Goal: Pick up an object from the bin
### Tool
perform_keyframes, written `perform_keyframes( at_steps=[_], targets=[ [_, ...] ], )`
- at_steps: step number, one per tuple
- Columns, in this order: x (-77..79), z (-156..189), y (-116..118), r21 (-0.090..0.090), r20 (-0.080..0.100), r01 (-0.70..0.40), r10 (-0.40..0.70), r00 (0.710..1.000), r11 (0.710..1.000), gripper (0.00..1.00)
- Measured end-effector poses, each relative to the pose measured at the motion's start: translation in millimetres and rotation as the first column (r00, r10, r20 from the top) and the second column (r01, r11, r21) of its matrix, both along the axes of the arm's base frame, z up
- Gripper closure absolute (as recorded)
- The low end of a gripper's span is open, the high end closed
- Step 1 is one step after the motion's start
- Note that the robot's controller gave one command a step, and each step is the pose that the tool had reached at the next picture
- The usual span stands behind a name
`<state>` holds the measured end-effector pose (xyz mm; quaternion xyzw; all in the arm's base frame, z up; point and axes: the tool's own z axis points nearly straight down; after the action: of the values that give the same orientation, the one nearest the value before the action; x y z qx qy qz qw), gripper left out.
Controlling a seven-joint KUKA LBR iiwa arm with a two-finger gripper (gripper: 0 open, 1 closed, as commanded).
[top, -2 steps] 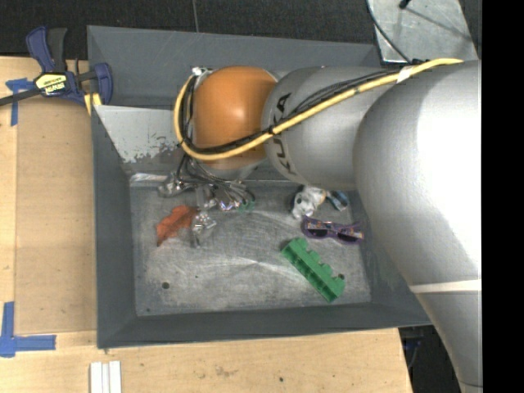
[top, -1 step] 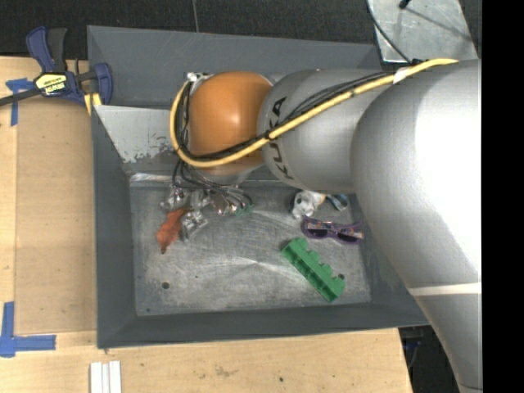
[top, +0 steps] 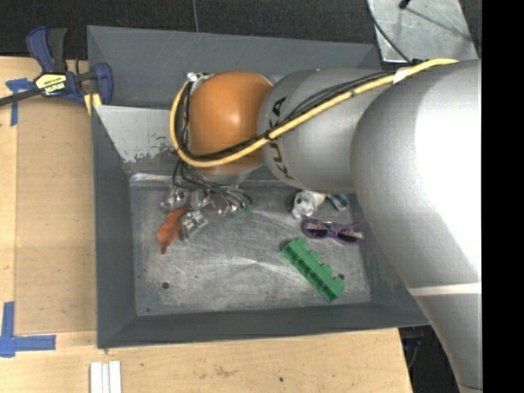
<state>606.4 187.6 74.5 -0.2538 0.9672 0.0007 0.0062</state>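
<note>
The orange cover (top: 225,117) and the silver arm (top: 393,162) hide the bin's (top: 115,244) far floor and right wall. A white thing (top: 305,203) lies partly under the arm, its kind unclear, and the small orange thing (top: 170,229) beside the gripper (top: 195,211) is too small to name.

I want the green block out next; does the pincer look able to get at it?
Probably yes: the green block lies bare on the floor of the bin, nothing on it, and the pincer hangs low nearby.

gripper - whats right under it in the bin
A small orange-red thing lies on the bin floor beside the gripper, partly showing. Whatever lies beneath the orange wrist cover is hidden.
</note>
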Motion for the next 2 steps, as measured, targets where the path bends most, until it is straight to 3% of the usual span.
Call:
perform_keyframes(
  at_steps=[2],
  targets=[
    [-2.5,8.8,-0.7,-0.004,-0.012,0.001,-0.001,1.000,1.000,1.00]
  ],
)
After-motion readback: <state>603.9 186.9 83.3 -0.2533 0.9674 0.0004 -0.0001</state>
